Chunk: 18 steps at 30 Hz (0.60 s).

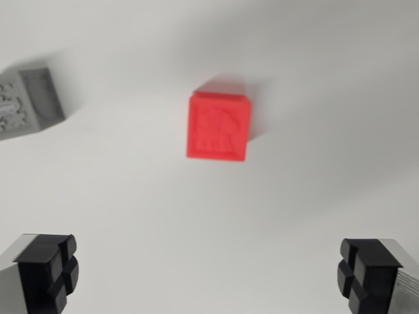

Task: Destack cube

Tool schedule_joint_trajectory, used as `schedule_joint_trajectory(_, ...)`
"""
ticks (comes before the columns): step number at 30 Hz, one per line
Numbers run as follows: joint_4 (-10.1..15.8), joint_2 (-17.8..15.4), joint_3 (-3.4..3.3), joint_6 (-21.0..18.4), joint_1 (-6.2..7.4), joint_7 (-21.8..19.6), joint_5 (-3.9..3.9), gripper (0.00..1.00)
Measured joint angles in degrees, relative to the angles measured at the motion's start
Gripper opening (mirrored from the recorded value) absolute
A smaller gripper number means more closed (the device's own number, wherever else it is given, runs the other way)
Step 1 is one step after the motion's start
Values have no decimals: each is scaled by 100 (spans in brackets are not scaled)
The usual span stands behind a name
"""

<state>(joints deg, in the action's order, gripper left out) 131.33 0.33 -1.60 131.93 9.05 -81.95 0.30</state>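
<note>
1. I had the gripper (209, 275) spread wide, one black-padded finger (49, 268) in the wrist view's lower left corner and the other at the lower right, with nothing between them but bare surface.
2. The jaws held nothing at all; both pads hung clear of the white table (196, 222).
3. Straight up from the gap sat the red cube (218, 127), near the middle of the frame and well apart from both fingers.
4. I saw its top face square-on, with some raised pattern on it too blurred to read. A thin strip of red showed behind its upper edge; whether that was a second cube beneath it or just a side face, I could not tell.
5. Off at the wrist view's left edge stood a grey block (26, 101), partly cut off by the frame, with an embossed top and a darker side face turned toward the red one.
6. The grey block sat well apart from the red cube, with plain table between them, so nothing crowded the red cube on that side.
7. To the wrist view's right of the cube and above it, I had open white table out to the frame edges.
8. Nothing lay between the fingers and the cube.
</note>
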Motion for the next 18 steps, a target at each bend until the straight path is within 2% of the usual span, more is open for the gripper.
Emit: schedule_joint_trajectory(18, -361, -393, 0, -758, 0, -8, -10, 100)
